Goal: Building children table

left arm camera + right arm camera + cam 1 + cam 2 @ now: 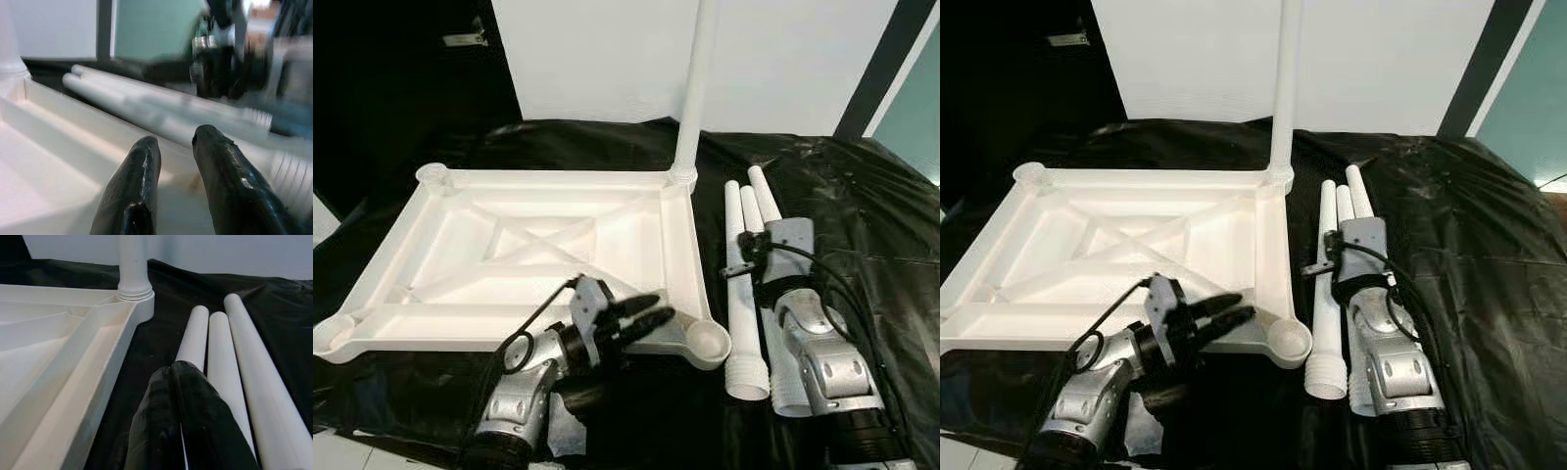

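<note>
Moving over white plastic upturned tabletop with slightly parted left gripper; clenched right gripper should open over loose white legs.

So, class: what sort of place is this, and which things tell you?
Probably an indoor assembly spot: an upside-down white tabletop with one leg fitted lies on black sheeting, beside three loose legs and a plain white wall.

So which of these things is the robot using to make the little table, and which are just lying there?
For the table:
- upside-down white tabletop
- one leg already standing in its far corner socket
- three loose legs lying beside it
- left gripper at the tabletop's near edge
- right gripper over the loose legs

Just lying there:
- black sheet under everything
- white wall behind
</note>
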{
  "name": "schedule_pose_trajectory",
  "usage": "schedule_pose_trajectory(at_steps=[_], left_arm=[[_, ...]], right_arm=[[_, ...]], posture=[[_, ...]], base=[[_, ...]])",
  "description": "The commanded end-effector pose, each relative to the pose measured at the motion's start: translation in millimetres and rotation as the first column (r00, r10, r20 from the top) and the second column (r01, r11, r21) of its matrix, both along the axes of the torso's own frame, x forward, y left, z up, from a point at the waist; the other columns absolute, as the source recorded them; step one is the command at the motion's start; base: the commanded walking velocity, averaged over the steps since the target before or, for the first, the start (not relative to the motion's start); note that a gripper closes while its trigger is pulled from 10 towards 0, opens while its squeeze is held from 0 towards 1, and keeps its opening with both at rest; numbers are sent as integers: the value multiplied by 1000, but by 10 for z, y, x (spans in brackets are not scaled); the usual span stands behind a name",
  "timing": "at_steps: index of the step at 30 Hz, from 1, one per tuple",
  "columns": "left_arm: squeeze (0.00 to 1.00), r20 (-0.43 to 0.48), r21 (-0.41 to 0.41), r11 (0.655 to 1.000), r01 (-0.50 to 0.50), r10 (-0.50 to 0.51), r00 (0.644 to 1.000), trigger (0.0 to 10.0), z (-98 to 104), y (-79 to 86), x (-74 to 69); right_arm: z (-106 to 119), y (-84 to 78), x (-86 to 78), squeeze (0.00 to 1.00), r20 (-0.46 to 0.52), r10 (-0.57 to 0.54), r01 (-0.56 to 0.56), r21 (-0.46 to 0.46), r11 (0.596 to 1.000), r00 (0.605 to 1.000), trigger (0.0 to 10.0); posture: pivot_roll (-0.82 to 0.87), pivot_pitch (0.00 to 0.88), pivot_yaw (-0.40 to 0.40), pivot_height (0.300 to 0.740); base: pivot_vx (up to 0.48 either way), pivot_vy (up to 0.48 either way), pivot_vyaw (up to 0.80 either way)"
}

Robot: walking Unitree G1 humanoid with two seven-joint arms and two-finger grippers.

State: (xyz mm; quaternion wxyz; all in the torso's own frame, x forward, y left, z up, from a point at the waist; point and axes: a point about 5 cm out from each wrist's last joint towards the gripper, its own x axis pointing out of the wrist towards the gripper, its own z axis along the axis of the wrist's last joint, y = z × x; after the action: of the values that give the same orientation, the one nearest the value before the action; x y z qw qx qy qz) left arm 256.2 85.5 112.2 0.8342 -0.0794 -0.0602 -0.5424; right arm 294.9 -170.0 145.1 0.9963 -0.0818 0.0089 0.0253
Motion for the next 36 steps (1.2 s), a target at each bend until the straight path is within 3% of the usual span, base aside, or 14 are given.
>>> schedule_pose_trajectory(at_steps=[1, 4, 5, 10, 14, 19, 20, 24, 30, 32, 34, 36], left_arm=[[0, -24, -80, 997, -18, 16, 1000, 10000, 52, -59, -15], [0, -35, -102, 994, -26, 22, 999, 10000, 60, -90, -17], [0, -58, -124, 989, -81, 75, 996, 10000, 61, -118, 52], [0, -65, -117, 980, -158, 152, 986, 10000, 56, -187, 198], [0, -41, -118, 983, -138, 134, 990, 10000, 133, -315, 263], [0, -14, -99, 990, -95, 95, 995, 10000, 156, -417, 246], [0, -11, -94, 992, -83, 83, 997, 10000, 162, -446, 233], [0, -10, -92, 993, -74, 74, 997, 10000, 168, -476, 219], [0, -12, -94, 991, -91, 91, 996, 10000, 154, -493, 222], [0, -12, -94, 991, -91, 91, 996, 10000, 154, -493, 222], [0, -14, -91, 990, -108, 107, 994, 10000, 134, -468, 234], [0, -14, -91, 990, -108, 107, 994, 10000, 134, -468, 234]], right_arm=[[15, -66, -2, 1000, -14, -41, 41, 39, 998, 999, 10000], [17, -84, -2, 1000, -21, -50, 51, 51, 997, 999, 10000], [25, -121, 2, 1000, -45, -65, 68, 64, 996, 997, 10000], [25, -174, 23, 1000, -121, -59, 70, 93, 993, 991, 10000], [55, -205, 87, 1000, -193, -14, 38, 122, 992, 981, 10000], [97, -228, 170, 1000, -211, 27, -2, 119, 993, 977, 10000], [105, -235, 207, 0, -228, 38, -8, 130, 991, 973, 10000], [114, -236, 264, 0, -246, 50, -16, 140, 990, 968, 10000], [17, -208, 327, 0, -365, 63, 29, 242, 970, 929, 10000], [17, -208, 327, 0, -365, 63, 29, 242, 970, 929, 10000], [-60, -190, 342, 0, -430, 69, 70, 298, 952, 900, 10000], [-60, -190, 342, 0, -430, 69, 70, 298, 952, 900, 10000]], posture=[[-14, 0, -15, 740], [-14, 0, -15, 740], [-16, 0, -18, 740], [-18, 0, -30, 740], [-16, 0, -42, 740], [-9, 0, -51, 740], [-4, 0, -56, 740], [0, 0, -61, 740], [36, 0, -93, 740], [36, 0, -93, 740], [48, 0, -100, 740], [48, 0, -100, 740]], base=[[0, 0, 0], [0, 0, 0], [0, 0, 0], [0, 0, 0], [0, 0, 0], [0, 0, 0], [0, 0, 0], [0, 0, 0], [0, 0, 0], [0, 0, 0], [0, 0, 0], [0, 0, 0]])
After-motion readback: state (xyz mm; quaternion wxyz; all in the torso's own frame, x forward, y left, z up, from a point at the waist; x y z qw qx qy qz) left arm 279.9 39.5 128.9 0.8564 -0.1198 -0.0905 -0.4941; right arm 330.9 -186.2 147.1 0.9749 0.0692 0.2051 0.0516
